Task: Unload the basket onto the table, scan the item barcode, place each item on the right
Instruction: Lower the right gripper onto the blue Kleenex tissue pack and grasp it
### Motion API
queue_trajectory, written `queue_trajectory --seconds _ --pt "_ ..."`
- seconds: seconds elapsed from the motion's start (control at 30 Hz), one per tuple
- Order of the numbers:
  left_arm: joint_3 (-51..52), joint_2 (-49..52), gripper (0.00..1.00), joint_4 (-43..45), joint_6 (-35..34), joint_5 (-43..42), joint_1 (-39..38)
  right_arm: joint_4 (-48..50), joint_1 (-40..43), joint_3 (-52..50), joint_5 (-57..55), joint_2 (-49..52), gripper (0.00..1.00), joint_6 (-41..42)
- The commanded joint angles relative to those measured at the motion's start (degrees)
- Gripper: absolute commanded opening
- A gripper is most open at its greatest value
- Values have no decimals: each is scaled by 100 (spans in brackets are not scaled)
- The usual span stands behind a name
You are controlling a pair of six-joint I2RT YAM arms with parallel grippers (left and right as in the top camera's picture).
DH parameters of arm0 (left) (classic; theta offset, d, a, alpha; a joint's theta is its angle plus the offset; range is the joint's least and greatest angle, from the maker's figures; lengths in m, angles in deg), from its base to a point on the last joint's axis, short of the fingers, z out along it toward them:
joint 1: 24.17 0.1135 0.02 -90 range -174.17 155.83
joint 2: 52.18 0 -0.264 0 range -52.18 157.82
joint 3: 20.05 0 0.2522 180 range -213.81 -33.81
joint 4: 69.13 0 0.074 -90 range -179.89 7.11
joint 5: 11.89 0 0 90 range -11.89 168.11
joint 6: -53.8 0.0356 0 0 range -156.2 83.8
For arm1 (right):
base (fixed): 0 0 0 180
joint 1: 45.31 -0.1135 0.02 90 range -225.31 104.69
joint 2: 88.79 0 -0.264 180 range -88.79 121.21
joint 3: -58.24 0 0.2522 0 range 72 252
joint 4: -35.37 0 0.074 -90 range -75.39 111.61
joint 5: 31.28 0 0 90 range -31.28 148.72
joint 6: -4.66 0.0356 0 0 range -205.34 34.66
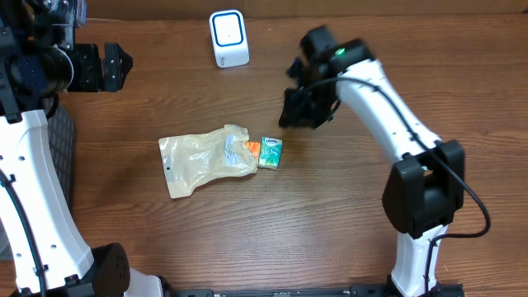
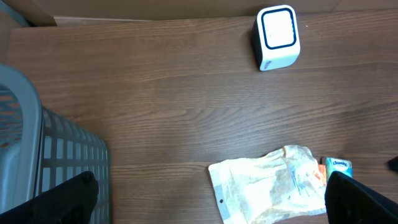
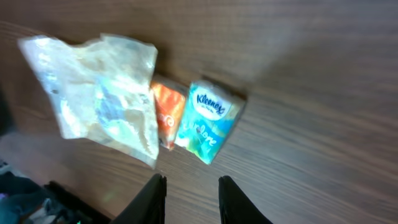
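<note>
Plainly the right hand [image 3: 191, 190], fingers close but apart and empty, is nearer the small teal tissue pack [image 3: 208, 121], just ahead, long axis pointing roughly toward their gap.

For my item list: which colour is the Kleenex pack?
Kleenex pack: teal and white; right wrist view.
</note>
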Motion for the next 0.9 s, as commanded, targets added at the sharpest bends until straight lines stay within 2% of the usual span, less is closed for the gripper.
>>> queue_trajectory --seconds 0.0,0.3,0.43,0.53,0.7,0.87 --pt "-2 -17 100 7 83 -66 22 175 -138 -323 -269 -48 25 361" --pt "-2 -17 100 7 83 -66 22 114 -144 -348 -267 -48 16 391" --pt "-2 -17 100 7 83 -66 22 170 -203 -358 -291 -37 12 640" --pt "-2 -17 100 7 83 -66 22 378 -284 -459 -374 -37 4 1043" --pt "-2 -17 99 7 83 -66 22 737 -437 -752 -365 -37 4 1526" --pt "-2 -17 100 7 83 -66 22 970 -730 -907 -350 -37 4 1565"
